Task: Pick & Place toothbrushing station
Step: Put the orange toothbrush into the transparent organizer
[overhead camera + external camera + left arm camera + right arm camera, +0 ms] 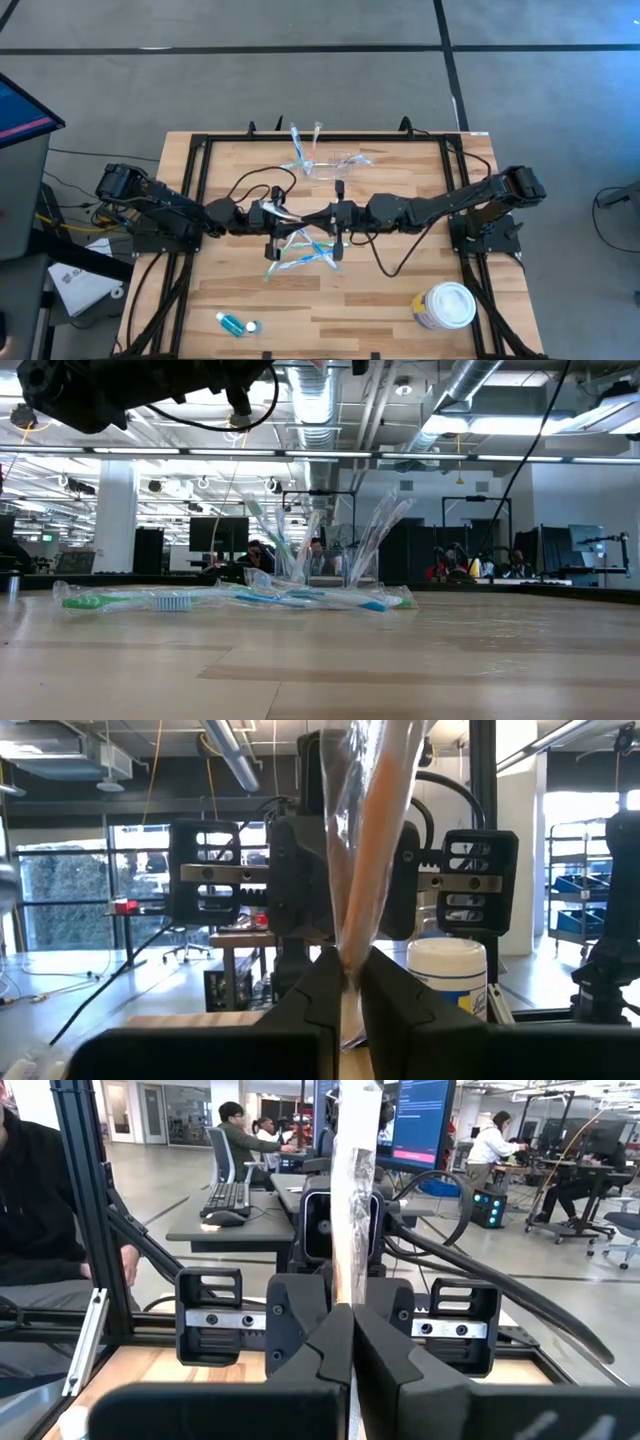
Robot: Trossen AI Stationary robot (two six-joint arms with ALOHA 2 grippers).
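High view, looking straight down on a wooden worktop (380,300) framed by black rails: two dark arms reach in from either side and meet nose to nose at the middle. The left end effector (283,217) and the right end effector (335,216) face each other just apart, and a wrapped toothbrush (283,213) in clear film lies between them. In the left wrist view, the left end effector (347,982) has its fingers pressed together on that wrapped toothbrush (375,840), which rises upright between them. In the right wrist view, the right end effector (350,1338) is likewise pinched closed on a thin wrapped strip (353,1190) standing upright; whether this is the same item cannot be told. Just below the end effectors, loose wrapped toothbrushes (303,250) with blue and green handles lie crossed on the wood. The toothbrushing station (335,162), a low clear plastic holder, sits near the far edge of the worktop with a few wrapped brushes (300,143) standing in it, well apart from both end effectors. A round white-lidded tub (446,305) stands near the front right corner, and a small blue tube (236,323) lies near the front left edge
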